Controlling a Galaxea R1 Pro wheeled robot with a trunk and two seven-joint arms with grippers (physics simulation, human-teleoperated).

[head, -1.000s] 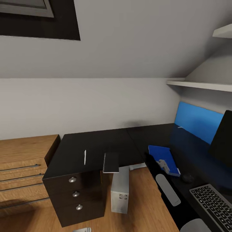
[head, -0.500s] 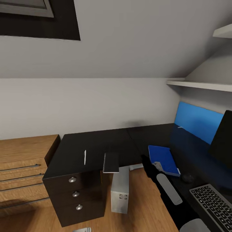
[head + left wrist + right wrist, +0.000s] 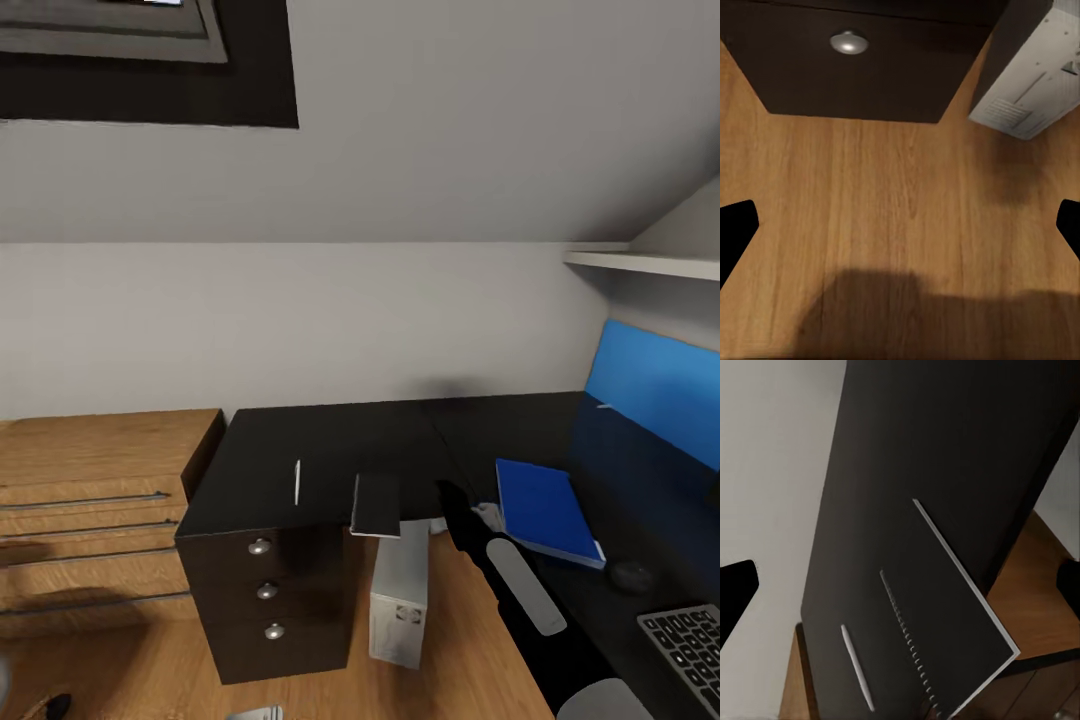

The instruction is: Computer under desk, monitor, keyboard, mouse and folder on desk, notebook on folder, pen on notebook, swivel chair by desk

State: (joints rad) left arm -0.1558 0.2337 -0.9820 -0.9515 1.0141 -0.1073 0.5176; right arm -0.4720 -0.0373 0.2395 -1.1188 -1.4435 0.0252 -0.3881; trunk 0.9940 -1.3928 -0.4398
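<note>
We see the folder [image 3: 545, 511] lying flat on the bench [image 3: 330, 450], our right end effector [image 3: 487, 516] just beside it, seemingly released; notebook [image 3: 376, 504] overhangs the edge near the pen [image 3: 297, 482].

Blue folder [image 3: 548, 510], notebook [image 3: 377, 504], pen [image 3: 297, 482] on desk [image 3: 300, 450]

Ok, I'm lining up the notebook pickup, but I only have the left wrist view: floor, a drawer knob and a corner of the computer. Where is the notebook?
Observer: The notebook lies on the desk, overhanging its front edge just above the computer.
Operator: And the pen?
Observer: The pen lies on the desk top beside the notebook, apart from it.
Operator: Is the folder on the desk?
Observer: Yes, the blue folder lies flat on the desk's other wing, near the mouse.
</note>
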